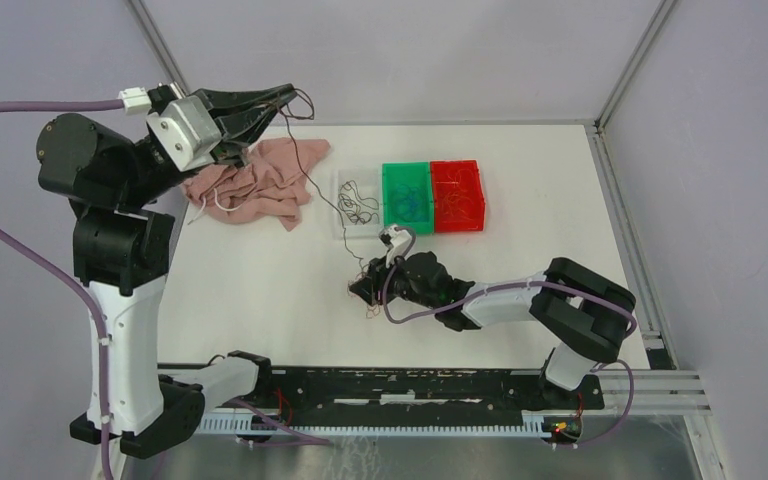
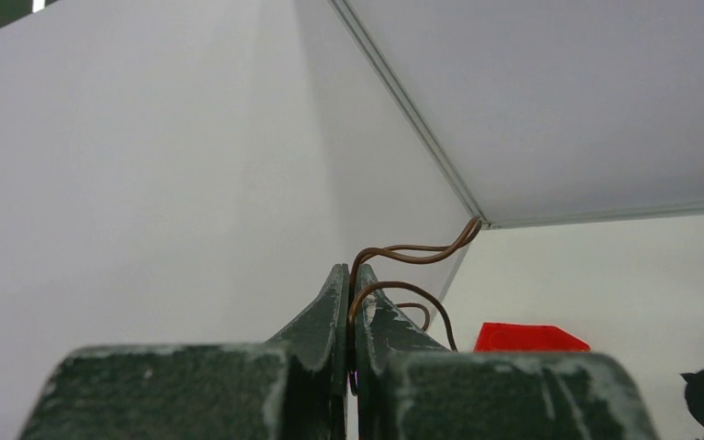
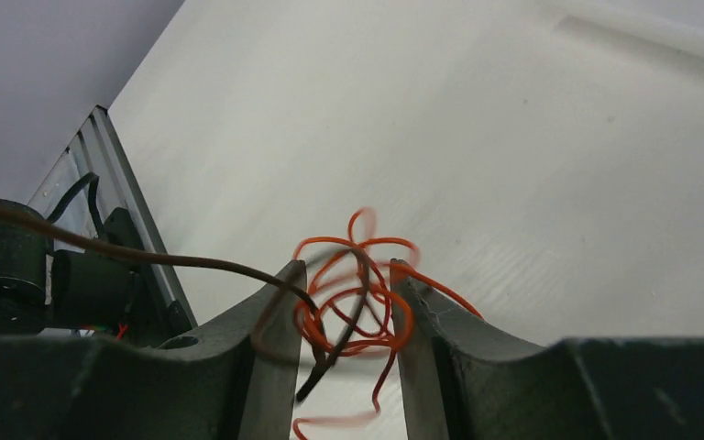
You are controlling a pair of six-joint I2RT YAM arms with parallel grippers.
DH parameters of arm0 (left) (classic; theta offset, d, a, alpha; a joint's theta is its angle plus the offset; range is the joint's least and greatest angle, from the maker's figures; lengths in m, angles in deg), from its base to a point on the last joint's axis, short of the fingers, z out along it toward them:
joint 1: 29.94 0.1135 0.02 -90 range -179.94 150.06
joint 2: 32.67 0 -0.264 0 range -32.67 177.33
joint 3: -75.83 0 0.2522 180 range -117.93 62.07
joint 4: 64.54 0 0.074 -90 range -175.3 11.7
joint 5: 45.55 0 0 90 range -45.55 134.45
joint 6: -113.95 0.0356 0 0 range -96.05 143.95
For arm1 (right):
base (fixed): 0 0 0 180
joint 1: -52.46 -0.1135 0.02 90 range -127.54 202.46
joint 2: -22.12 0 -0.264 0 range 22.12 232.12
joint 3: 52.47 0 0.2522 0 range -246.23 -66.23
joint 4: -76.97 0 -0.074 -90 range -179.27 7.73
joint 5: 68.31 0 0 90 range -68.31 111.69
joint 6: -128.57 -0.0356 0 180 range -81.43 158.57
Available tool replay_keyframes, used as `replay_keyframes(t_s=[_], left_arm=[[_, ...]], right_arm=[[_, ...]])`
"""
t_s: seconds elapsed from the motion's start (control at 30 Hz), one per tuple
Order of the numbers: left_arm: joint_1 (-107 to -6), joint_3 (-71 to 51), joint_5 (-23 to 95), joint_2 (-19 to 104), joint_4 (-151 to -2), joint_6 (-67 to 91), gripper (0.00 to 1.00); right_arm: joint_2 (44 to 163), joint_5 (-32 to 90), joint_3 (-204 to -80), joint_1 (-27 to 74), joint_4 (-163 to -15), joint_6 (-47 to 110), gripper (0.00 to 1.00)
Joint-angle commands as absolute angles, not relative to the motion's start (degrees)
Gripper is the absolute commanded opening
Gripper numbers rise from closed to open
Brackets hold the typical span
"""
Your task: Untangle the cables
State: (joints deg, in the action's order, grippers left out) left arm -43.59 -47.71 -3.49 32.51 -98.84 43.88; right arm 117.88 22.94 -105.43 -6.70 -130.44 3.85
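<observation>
From above, the right tool (image 1: 364, 291) lies low near the middle of the bench (image 1: 260, 270), its tips pointing out to the left. Up close its jaws stand apart around a blurred orange wad of cables (image 3: 353, 293); whether they pinch it I cannot tell. The left tool (image 1: 288, 97), clenched on a brown cable (image 2: 408, 249), hangs over the far left corner. The bench is white, with pale walls (image 1: 410, 50) and metal frame posts (image 1: 634, 62) around.

Left arm reared high, left gripper (image 1: 285, 97) pinched on brown cable (image 2: 412, 255). Right arm lay low, right gripper (image 1: 362, 291) half-spread.
</observation>
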Motion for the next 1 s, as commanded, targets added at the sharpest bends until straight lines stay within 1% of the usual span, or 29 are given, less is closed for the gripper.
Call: replay_keyframes(t_s=[0.0, 0.37, 0.53, 0.67, 0.77, 0.97], left_arm=[[-43.7, -52.4, 2.8, 34.4, -95.0, 42.7, 0.03], [-43.7, -55.3, 19.1, 37.7, -87.8, 43.9, 0.03], [-43.8, -59.3, 24.7, 40.1, -84.0, 45.0, 0.03], [-43.7, -60.9, 22.9, 41.1, -86.5, 45.2, 0.03], [-43.7, -57.5, 20.4, 40.0, -88.5, 45.0, 0.03], [-43.7, -46.4, 20.4, 36.1, -88.8, 46.4, 0.03]], right_arm=[[117.6, 21.0, -102.5, -6.9, -135.7, 2.6, 0.45], [118.5, 18.6, -96.3, -6.9, -139.1, 1.4, 0.47], [119.9, 17.7, -94.1, -6.9, -141.1, 1.0, 0.48], [120.1, 17.3, -93.2, -6.9, -142.5, 0.2, 0.49], [117.9, 17.3, -93.3, -6.9, -142.4, 0.1, 0.51], [108.5, 16.6, -96.4, -7.0, -129.9, 1.2, 0.59]])
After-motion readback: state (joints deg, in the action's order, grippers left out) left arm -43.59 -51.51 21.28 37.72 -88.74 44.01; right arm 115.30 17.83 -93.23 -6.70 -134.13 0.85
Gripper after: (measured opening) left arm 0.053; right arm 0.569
